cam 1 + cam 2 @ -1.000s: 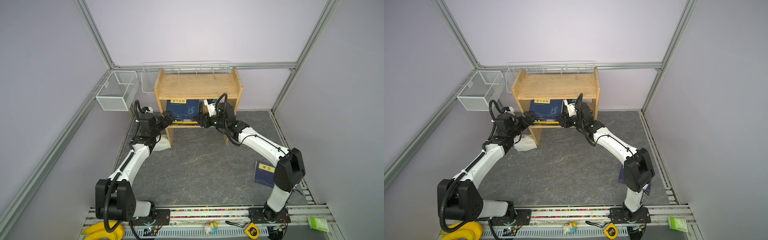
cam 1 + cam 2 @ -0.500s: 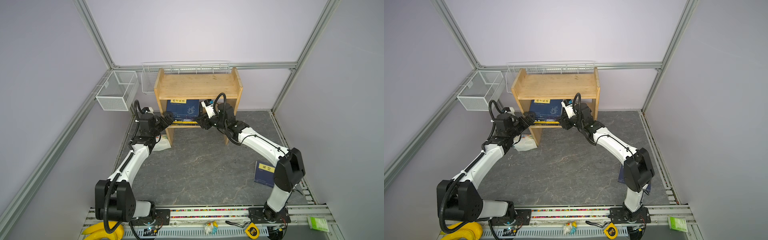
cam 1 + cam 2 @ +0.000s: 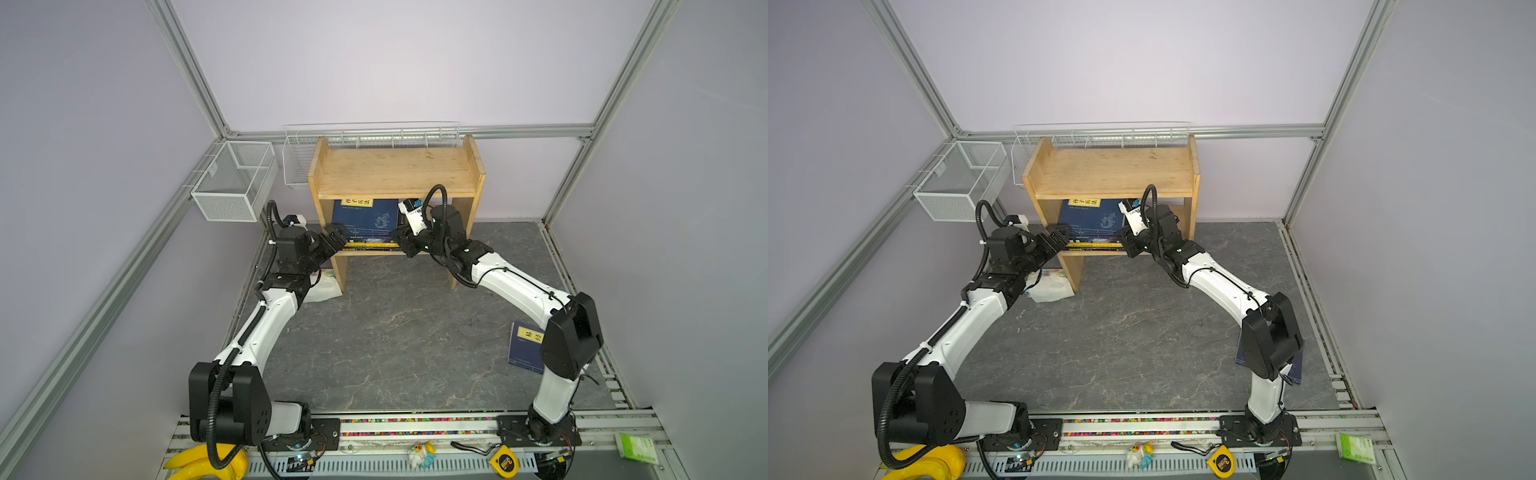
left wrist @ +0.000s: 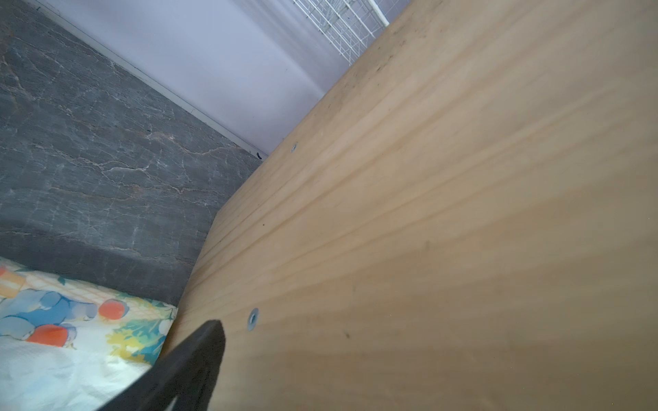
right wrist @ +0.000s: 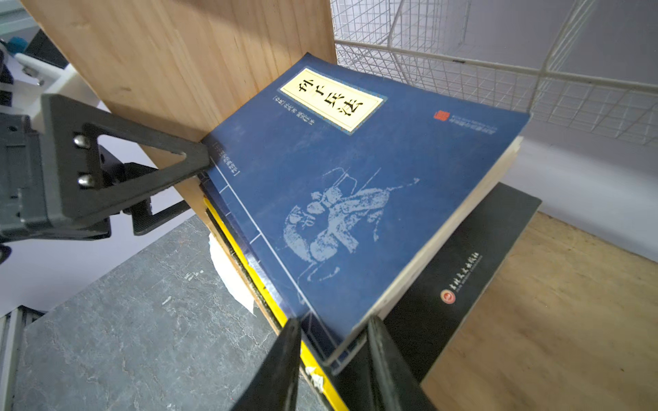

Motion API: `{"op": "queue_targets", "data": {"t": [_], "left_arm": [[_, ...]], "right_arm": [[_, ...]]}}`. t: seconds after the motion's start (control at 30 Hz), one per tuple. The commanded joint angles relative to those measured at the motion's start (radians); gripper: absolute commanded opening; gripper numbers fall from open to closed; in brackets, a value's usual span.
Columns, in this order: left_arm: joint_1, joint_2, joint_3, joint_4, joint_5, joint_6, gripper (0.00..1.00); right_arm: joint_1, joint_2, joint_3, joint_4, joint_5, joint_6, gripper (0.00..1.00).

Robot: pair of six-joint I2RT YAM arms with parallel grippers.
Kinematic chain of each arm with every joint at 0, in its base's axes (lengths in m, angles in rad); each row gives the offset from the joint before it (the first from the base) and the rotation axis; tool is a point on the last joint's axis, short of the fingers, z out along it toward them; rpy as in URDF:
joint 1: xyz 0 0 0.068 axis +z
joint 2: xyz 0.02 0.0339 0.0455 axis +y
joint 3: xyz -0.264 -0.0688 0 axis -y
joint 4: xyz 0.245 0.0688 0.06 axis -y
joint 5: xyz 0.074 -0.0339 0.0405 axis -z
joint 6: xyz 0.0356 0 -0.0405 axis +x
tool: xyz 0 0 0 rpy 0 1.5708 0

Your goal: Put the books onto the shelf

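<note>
**kev_b:** where are the books right now?

**dorsal:** Most are in a flat stack (image 3: 368, 228) on the lower board of the wooden shelf (image 3: 395, 170), over toward the left in both top views. The top navy book (image 5: 356, 199) lies face up, so you can see its yellow title label. There are more navy ones under it and a yellow book (image 5: 253, 274) further down. A black book (image 5: 480, 249) pokes out from underneath onto the bare part of the board. One loose navy book (image 3: 524, 347) lies on the floor (image 3: 395, 332) by the right arm's base, half hidden by the arm.

**kev_b:** and the grippers?

**dorsal:** The right gripper (image 5: 334, 323) has a finger on either side of the near corner of the navy books, really close in (can't tell if it's actually squeezing them or just framing them). The left gripper (image 5: 185, 185) is spread wide. One fingertip (image 5: 196, 162) touches the stack's other front corner, right at the shelf's side panel, and the other finger sits on the outer side of that panel.

**kev_b:** anything else nearby?

**dorsal:** Just a white floral packet (image 4: 53, 338) on the floor beside that side panel, below the left wrist.
</note>
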Motion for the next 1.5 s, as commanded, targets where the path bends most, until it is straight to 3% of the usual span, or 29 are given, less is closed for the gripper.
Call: {"op": "queue_targets", "data": {"t": [0.0, 0.47, 0.57, 0.63, 0.83, 1.17, 1.33, 1.47], "left_arm": [[0.009, -0.029, -0.002, 0.002, 0.011, -0.010, 1.00], [0.024, -0.048, -0.023, 0.035, 0.046, -0.038, 1.00], [0.026, -0.060, -0.026, 0.037, 0.053, -0.039, 1.00], [0.028, -0.074, -0.030, 0.038, 0.061, -0.037, 1.00], [0.029, -0.167, -0.065, 0.056, 0.163, -0.003, 0.99], [0.027, -0.457, -0.178, -0.152, 0.304, 0.098, 0.99], [-0.034, -0.587, -0.235, -0.257, 0.336, 0.133, 1.00], [-0.160, -0.607, -0.291, -0.276, 0.288, 0.134, 1.00]], "right_arm": [[0.014, 0.010, 0.022, 0.024, -0.015, -0.008, 0.27], [0.023, -0.009, 0.009, 0.022, 0.084, 0.025, 0.20], [0.022, -0.011, 0.014, 0.015, 0.099, 0.035, 0.24], [0.022, -0.022, 0.004, 0.015, 0.102, 0.041, 0.36], [0.022, -0.138, -0.106, 0.066, 0.128, 0.073, 0.53], [0.032, -0.405, -0.352, 0.013, 0.028, 0.175, 0.60], [0.032, -0.603, -0.518, -0.115, 0.196, 0.224, 0.71], [0.006, -0.731, -0.613, -0.347, 0.555, 0.309, 0.93]]}}
